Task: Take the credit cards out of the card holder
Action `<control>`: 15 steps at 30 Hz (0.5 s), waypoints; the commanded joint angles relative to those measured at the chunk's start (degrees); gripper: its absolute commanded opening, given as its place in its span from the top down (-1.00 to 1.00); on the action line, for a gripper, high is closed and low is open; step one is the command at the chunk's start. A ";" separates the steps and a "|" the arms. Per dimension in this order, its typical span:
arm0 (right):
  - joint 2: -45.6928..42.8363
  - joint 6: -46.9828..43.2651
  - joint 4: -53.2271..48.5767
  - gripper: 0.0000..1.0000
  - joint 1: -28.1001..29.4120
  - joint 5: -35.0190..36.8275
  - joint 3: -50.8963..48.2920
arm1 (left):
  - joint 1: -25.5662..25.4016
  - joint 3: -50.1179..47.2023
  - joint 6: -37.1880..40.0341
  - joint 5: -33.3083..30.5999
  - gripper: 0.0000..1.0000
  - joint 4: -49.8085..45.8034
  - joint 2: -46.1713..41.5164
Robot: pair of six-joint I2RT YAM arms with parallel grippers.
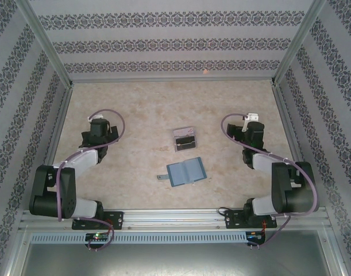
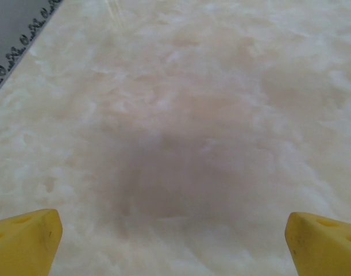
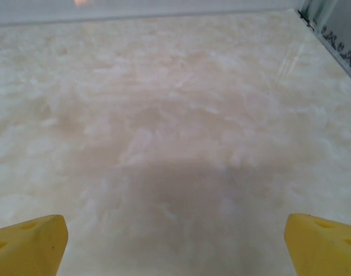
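Teal card holder (image 1: 186, 171) open mid-table | tray (image 1: 184, 138) near, contents unclear | wide margins

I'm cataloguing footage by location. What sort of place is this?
Likely a robot test cell, not a home: a pale marbled tabletop boxed in by silver aluminium frame rails and patterned wall panels, with the black-and-white left arm and right arm bolted to its near edge.

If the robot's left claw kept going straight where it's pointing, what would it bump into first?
Most likely the bare table: the left gripper, wide open, looks tilted down toward it. Its path looks free of things, though the depth is hard to judge.
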 commanded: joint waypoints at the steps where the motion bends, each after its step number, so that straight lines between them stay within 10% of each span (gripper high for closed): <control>1: 3.82 -1.10 14.08 -0.94 -0.63 -3.14 -3.32 | 4.09 -4.13 2.02 6.34 -1.00 18.82 3.03; 15: 4.37 -2.47 14.74 -0.96 0.17 -3.40 -3.45 | 8.07 -7.84 3.69 22.08 -1.00 30.78 5.98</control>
